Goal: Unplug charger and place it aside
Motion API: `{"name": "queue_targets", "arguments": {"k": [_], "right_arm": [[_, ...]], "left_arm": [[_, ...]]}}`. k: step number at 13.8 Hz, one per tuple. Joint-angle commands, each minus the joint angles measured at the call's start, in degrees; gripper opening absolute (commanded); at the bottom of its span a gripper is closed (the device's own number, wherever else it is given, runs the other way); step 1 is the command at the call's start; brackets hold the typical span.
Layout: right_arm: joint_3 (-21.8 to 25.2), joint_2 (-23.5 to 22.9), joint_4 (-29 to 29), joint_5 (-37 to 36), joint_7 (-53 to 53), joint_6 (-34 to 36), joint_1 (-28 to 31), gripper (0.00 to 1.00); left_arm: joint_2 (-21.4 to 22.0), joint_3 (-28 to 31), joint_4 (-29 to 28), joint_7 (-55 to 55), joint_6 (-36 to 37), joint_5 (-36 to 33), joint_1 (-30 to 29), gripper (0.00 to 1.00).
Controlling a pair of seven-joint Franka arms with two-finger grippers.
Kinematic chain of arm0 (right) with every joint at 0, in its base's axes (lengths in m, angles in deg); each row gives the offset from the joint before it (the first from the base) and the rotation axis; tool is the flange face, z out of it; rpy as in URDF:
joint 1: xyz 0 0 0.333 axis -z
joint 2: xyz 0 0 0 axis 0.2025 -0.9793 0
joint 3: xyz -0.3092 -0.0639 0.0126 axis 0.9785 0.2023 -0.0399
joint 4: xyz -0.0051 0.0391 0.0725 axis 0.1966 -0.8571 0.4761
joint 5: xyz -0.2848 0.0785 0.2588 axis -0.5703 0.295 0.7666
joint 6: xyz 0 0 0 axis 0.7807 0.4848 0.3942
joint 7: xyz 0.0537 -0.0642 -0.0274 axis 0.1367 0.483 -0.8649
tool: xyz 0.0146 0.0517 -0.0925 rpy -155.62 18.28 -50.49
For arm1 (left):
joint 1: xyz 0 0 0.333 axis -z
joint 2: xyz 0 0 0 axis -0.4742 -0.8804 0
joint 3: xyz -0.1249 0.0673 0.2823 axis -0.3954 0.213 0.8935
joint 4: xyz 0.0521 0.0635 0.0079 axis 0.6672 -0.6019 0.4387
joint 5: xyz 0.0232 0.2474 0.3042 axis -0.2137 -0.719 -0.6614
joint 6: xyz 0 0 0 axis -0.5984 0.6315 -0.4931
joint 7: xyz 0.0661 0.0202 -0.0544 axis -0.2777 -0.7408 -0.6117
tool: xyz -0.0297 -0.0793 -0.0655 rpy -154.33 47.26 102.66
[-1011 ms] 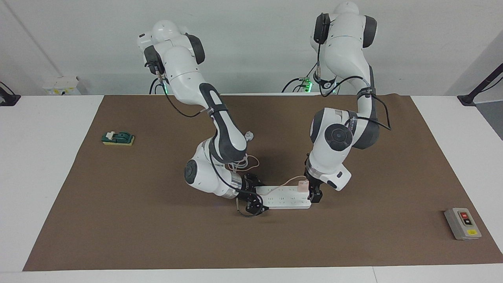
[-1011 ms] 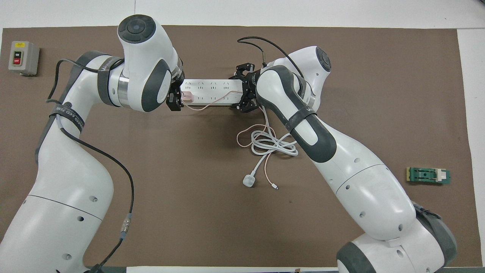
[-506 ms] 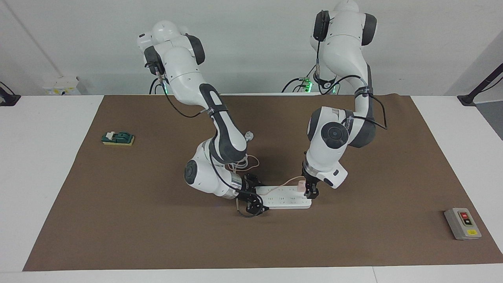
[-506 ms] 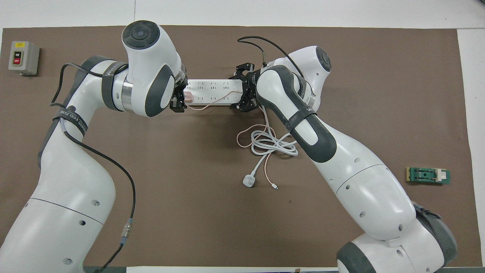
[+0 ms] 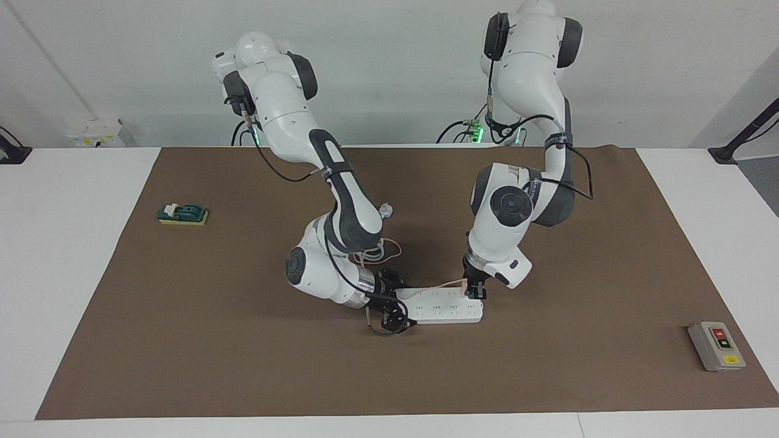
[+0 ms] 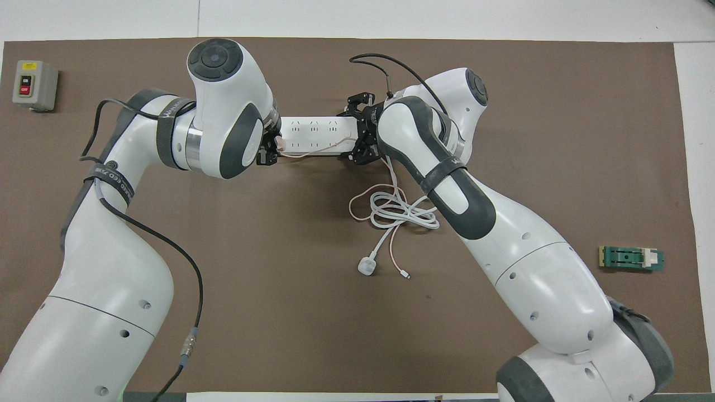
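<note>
The pale pink charger (image 5: 465,283) is plugged into the white power strip (image 5: 441,308) at the end toward the left arm. In the overhead view only a sliver of the charger (image 6: 279,144) shows past the left arm. Its thin pink cable (image 6: 313,151) runs along the strip (image 6: 315,134) to a loose coil. My left gripper (image 5: 473,292) is down at the charger, open, with its fingers on either side of it; it also shows in the overhead view (image 6: 271,151). My right gripper (image 5: 394,307) is shut on the strip's other end, as the overhead view (image 6: 357,133) also shows.
The strip's white cord and plug (image 6: 367,266) lie coiled with the pink cable nearer to the robots. A grey switch box (image 5: 717,345) sits toward the left arm's end, and a green block (image 5: 182,214) toward the right arm's end. A brown mat (image 5: 243,365) covers the table.
My left gripper has moved a little lower and closer in at the charger and now hides most of it. The right gripper and the strip have not moved.
</note>
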Motion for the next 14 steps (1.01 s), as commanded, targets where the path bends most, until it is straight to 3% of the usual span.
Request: {"name": "queue_targets", "arguments": {"k": [1, 8, 14], "right_arm": [[-0.2, -1.2, -0.4, -0.9, -3.5, -3.9, -1.0, 0.47], [-0.2, -1.2, -0.4, -0.8, -3.5, -3.9, -1.0, 0.48], [-0.2, -1.2, -0.4, -0.7, -3.5, -3.9, -1.0, 0.48]], "left_arm": [[2.4, 0.7, -3.7, 0.2, -0.4, 0.0, 1.1, 0.0], [2.8, 1.0, -2.7, 1.5, 2.2, -1.5, 1.0, 0.0], [7.9, 0.8, -2.7, 5.3, 8.1, -1.4, 0.5, 0.0]]}}
